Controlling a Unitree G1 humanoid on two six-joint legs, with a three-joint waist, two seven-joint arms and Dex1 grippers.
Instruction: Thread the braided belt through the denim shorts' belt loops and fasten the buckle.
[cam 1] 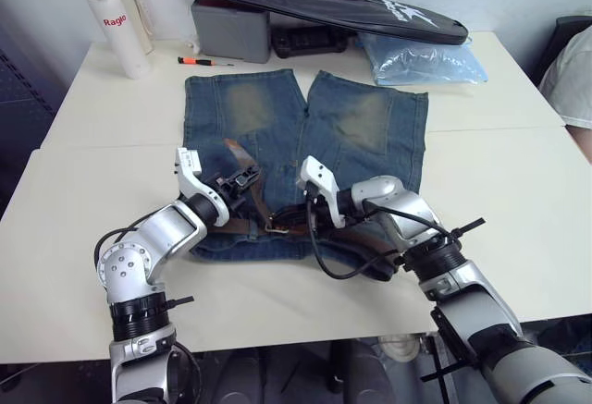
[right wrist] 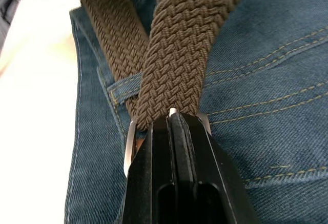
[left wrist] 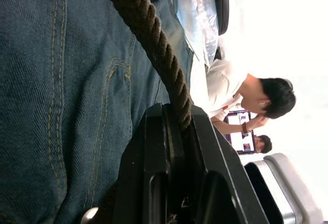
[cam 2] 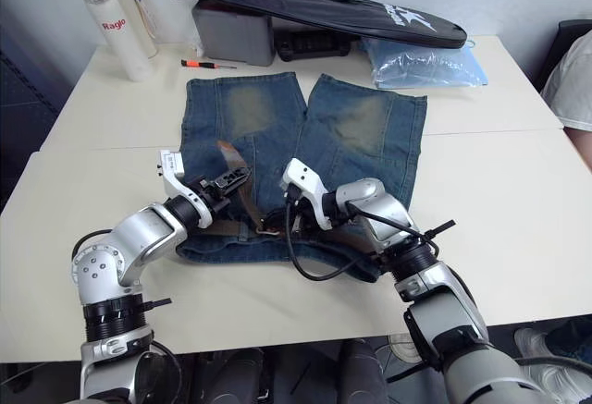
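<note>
Belt threading appears largely done: left gripper [cam 1: 248,179] fingers clamp the braided belt [right wrist: 177,55] at 12 o'clock of the buckle [cam 1: 275,229], right gripper [right wrist: 174,126] fingers pinch its prong; fastening remains.

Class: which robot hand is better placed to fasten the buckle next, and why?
Probably the right hand: it is shut on the buckle's prong; the left hand grips the strap further along.

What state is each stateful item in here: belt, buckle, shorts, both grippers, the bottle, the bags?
braided belt: along the waistband, tip end lifted, left gripper holding it
buckle: unfastened, lying at waistband
denim shorts: laid flat on the table
left gripper: shut on the belt
right gripper: shut on the buckle's prong
white bottle: upright, capped
black bag: closed
</note>
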